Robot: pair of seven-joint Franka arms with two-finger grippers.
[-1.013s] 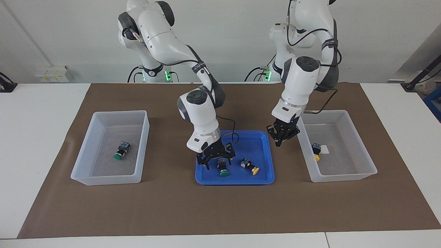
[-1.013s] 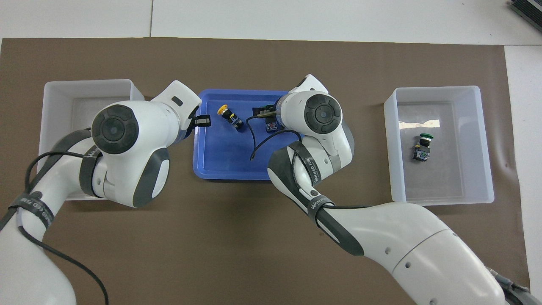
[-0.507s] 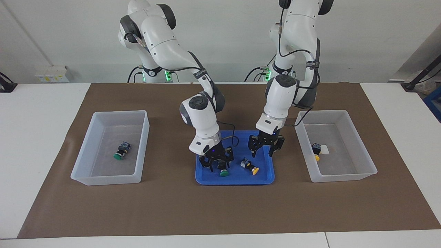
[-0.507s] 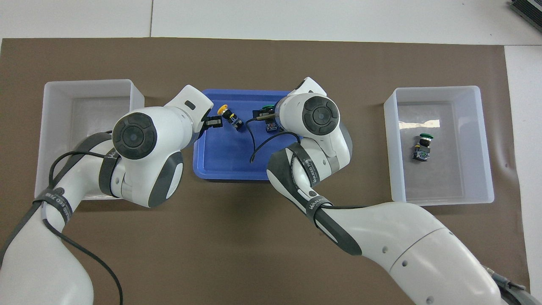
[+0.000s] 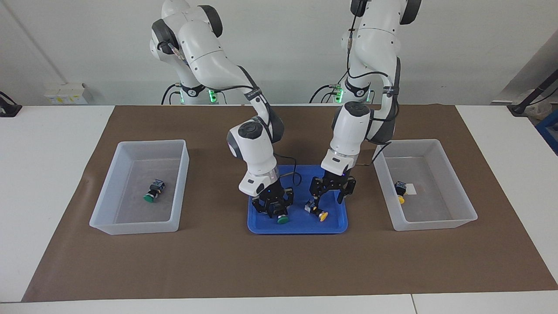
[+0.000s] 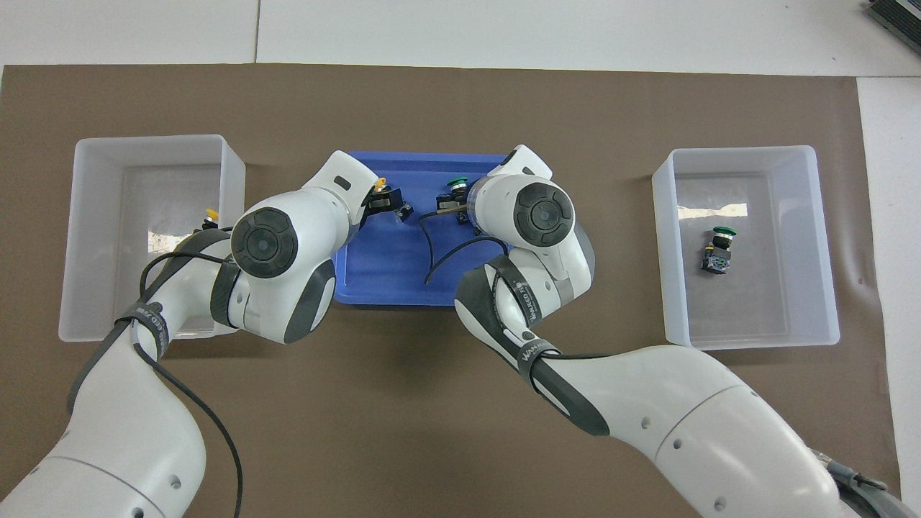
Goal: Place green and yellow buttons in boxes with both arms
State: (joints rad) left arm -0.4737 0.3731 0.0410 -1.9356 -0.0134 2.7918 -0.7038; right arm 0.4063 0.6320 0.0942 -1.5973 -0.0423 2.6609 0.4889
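The right gripper [image 5: 273, 208] is down in the blue tray [image 5: 335, 224], its fingers drawn in around the black body of a green button [image 5: 282, 218] that lies on the tray floor with its round green cap pointing away from the robots; the grip looks closed on it, and the button is not lifted. Beside it, toward the left arm's end of the tray, the left gripper [image 5: 330, 195] hangs low with its fingers spread apart, just over a yellow button [image 5: 317, 211] that lies tilted on the tray, grey-blue end toward the robots and yellow cap away from them; the fingers do not pinch it. In the overhead view the left arm's wrist covers most of this button, so only a sliver of yellow shows. Outward from the tray, a translucent box [image 5: 104, 196] at the right arm's end of the table holds a second green button [image 5: 152, 192] lying on its side, and the matching box [image 5: 457, 192] at the left arm's end holds a second yellow button [image 5: 399, 192] next to a small white label [image 5: 410, 189]. All of it rests on a brown mat [image 5: 218, 261]. Compared with a second ago, the right gripper's fingers have gone from wide open to closed around the green button, while the left gripper has moved from above the edge of the tray further in over it, come down, and opened.
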